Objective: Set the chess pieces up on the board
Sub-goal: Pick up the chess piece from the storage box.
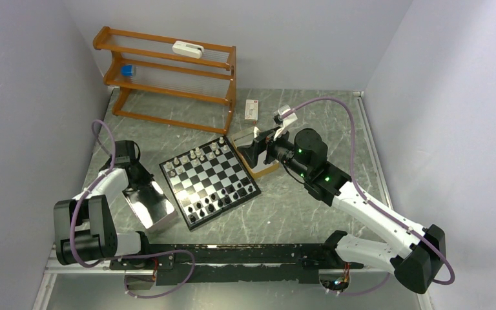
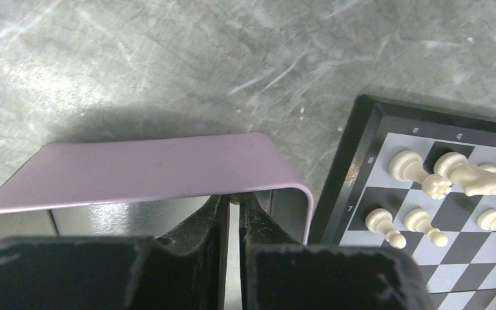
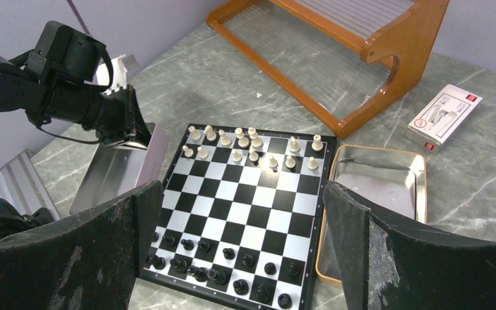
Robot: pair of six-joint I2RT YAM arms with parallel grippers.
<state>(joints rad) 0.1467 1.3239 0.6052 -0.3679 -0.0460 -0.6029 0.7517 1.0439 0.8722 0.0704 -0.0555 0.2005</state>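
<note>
Left pincer (image 2: 234, 205): nearly closed over the metal tray (image 2: 142, 171) at 9 o'clock of the board (image 1: 210, 184), tiny cream piece (image 2: 234, 200) pinched at the tips. Right pincer (image 3: 242, 194): spread wide, empty, above the tin (image 3: 378, 194) at 2 o'clock. Cream chess pieces (image 1: 197, 156) along the board's 11 o'clock edge, black ones (image 1: 221, 200) along its 5 o'clock edge.

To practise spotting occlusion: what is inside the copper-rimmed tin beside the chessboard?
Only bare metal shows inside the copper-rimmed tin. Its near end is hidden behind the right gripper.
</note>
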